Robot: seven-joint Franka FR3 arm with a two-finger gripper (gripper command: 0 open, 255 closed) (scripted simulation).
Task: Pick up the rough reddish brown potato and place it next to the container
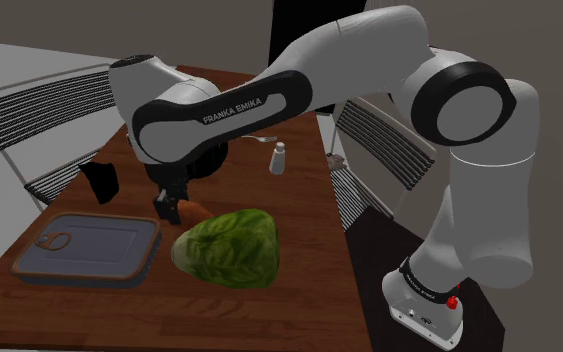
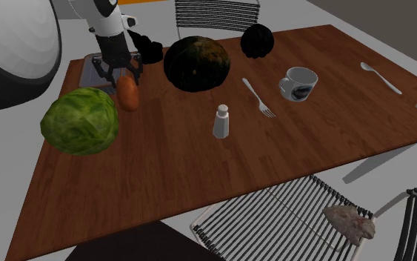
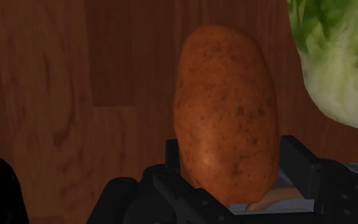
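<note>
My pincer (image 1: 172, 207) is clamped on the reddish-brown potato (image 3: 227, 114), between the grey container (image 1: 84, 248) and the green cabbage (image 1: 227, 247) on the bench (image 1: 299, 250).

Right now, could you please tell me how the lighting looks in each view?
Shoulder view: dim overall, the table dark around the potato. Second exterior view: brighter, yet the large round thing renders nearly black. Wrist view: the potato evenly lit, a soft sheen low on its skin.
</note>
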